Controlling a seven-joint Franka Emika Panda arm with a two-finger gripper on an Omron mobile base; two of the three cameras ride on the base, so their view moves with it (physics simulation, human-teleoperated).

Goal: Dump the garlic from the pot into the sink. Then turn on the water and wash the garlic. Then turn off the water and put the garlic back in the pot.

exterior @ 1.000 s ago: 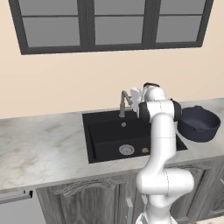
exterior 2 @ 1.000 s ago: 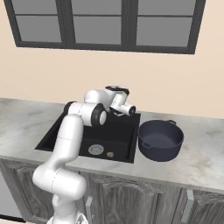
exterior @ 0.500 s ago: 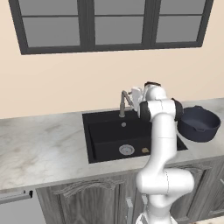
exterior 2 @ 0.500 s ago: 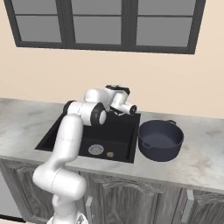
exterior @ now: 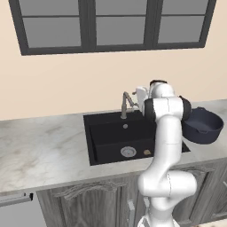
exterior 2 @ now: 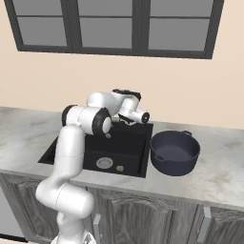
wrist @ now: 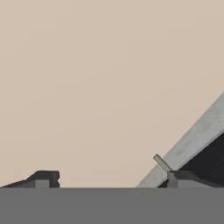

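Observation:
The black sink (exterior: 104, 133) (exterior 2: 136, 143) holds the garlic (exterior: 147, 152) (exterior 2: 120, 168), a tiny tan lump on the floor just right of the steel drain (exterior: 128, 152) (exterior 2: 104, 163). On the counter right of the sink the dark navy pot (exterior: 203, 126) (exterior 2: 174, 152) stands upright. My gripper (exterior: 136, 95) (exterior 2: 125, 119) (wrist: 113, 179) hovers at the back of the sink beside the grey faucet (exterior: 126, 104), facing the wall. Its fingertips (wrist: 43, 177) stand wide apart, open, with nothing between them. The faucet's thin grey lever (wrist: 162, 162) shows close by the right tip.
Marble counter (exterior: 40, 150) (exterior 2: 219, 176) runs to both sides of the sink. A beige wall (wrist: 109, 78) with a dark-framed window (exterior: 115, 24) rises behind the faucet. Grey cabinet doors (exterior: 84, 206) sit below.
The gripper has gone from shut to open beside the faucet. The arm has hardly moved, and the garlic and pot lie where they were.

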